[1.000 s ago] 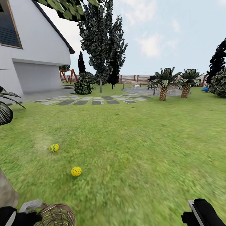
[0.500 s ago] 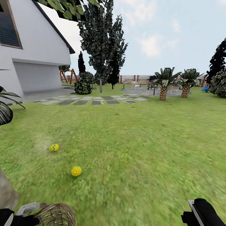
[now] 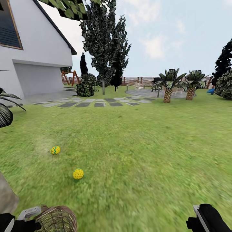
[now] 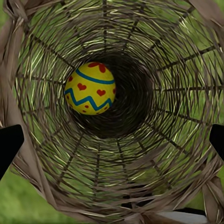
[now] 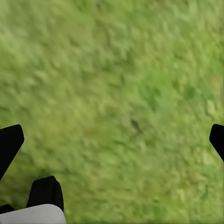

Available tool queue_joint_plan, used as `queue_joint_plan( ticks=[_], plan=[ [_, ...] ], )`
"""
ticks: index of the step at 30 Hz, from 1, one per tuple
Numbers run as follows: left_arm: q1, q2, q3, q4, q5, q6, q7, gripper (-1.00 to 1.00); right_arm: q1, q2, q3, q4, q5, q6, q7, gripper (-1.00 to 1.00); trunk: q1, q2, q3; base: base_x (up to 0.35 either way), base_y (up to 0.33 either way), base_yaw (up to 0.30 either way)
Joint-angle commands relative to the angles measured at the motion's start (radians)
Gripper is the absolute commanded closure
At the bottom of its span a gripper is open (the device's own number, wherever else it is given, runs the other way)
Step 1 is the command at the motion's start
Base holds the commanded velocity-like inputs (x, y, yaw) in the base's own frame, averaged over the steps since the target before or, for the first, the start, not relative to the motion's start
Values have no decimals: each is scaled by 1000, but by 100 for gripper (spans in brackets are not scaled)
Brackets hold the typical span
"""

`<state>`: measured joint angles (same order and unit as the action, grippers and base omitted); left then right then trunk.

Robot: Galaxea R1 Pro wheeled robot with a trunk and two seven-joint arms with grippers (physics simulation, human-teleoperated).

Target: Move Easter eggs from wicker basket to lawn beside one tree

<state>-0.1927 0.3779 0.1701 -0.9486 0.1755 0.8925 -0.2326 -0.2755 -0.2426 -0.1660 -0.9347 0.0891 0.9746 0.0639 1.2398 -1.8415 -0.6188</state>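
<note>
The wicker basket [image 3: 57, 219] edged up; both claws gape, one egg [image 4: 90, 88] inside it.

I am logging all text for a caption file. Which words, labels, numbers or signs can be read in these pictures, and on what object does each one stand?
None can be read.
The egg in the basket carries only painted hearts and zigzags, no letters.

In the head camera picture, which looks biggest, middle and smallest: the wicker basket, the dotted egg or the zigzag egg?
1. wicker basket, biggest.
2. dotted egg.
3. zigzag egg.
The eggs look almost alike; the dotted one lies nearer the camera, so its edge may mean nothing.
</note>
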Motion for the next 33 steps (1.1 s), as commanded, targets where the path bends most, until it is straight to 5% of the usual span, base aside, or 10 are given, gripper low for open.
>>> queue_joint_plan(
  ticks=[1,33],
  plan=[
    [-1,0,2,-1,2,5,-2,-100,-1,0,-1,-1,9,4,7,-100,4,-8,-4,0,0,0],
    [-1,-7,1,-2,4,5,-1,-100,-1,-1,0,2,9,3,7,-100,127,-232,-105,0,0,0]
  ],
)
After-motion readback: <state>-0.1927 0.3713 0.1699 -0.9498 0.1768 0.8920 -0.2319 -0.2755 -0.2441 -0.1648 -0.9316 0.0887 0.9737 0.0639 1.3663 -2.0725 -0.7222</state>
